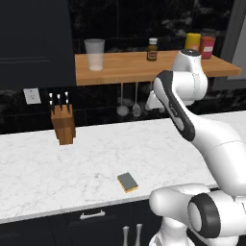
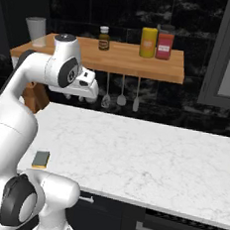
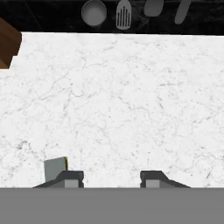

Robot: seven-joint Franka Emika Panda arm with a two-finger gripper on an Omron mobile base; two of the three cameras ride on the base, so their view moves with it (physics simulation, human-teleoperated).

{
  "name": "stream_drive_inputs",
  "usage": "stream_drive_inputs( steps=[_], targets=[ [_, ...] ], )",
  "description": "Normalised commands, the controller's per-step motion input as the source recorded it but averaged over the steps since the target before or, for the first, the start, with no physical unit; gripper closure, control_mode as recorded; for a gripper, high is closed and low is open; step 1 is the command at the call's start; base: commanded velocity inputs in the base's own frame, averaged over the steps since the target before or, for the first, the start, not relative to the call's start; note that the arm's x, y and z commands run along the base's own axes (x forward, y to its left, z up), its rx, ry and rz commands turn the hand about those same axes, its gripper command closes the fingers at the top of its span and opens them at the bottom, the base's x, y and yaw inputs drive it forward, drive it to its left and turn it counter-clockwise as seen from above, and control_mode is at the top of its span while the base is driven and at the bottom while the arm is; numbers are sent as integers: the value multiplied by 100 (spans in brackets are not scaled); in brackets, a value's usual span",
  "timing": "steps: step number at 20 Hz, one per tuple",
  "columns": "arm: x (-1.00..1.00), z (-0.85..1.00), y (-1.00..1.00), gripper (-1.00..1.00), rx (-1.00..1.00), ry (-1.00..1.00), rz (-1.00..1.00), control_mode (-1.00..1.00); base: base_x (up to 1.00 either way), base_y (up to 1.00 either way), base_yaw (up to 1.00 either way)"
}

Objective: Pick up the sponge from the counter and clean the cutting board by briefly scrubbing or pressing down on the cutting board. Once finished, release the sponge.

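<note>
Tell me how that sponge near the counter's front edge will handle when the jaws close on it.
The sponge lies flat, a thin two-layer block, so it probably won't roll or tip. It looks small, so likely light. The yellow base suggests soft foam that may squash under the jaws; the grey top looks rough, probably not slippery.

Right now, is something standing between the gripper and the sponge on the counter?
Nothing visible does. The gripper hangs open above bare counter, and the sponge lies alone near the front edge. The knife block stands far back, out of the path.
</note>
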Motion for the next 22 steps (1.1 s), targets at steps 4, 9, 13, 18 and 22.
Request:
stream_drive_inputs(
  steps=[4, 9, 13, 18, 22],
  targets=[
    [2, -3, 29, -100, -2, 0, 0, -100, 0, 0, 0],
    [-36, -14, 67, -100, 0, 0, 0, -100, 0, 0, 0],
    [-26, -39, 64, -100, 5, 0, 0, -100, 0, 0, 0],
    [-12, -54, 56, -100, 8, 15, 0, -100, 0, 0, 0],
    [3, -95, 19, -100, -1, 46, 4, -100, 0, 0, 0]
  ],
)
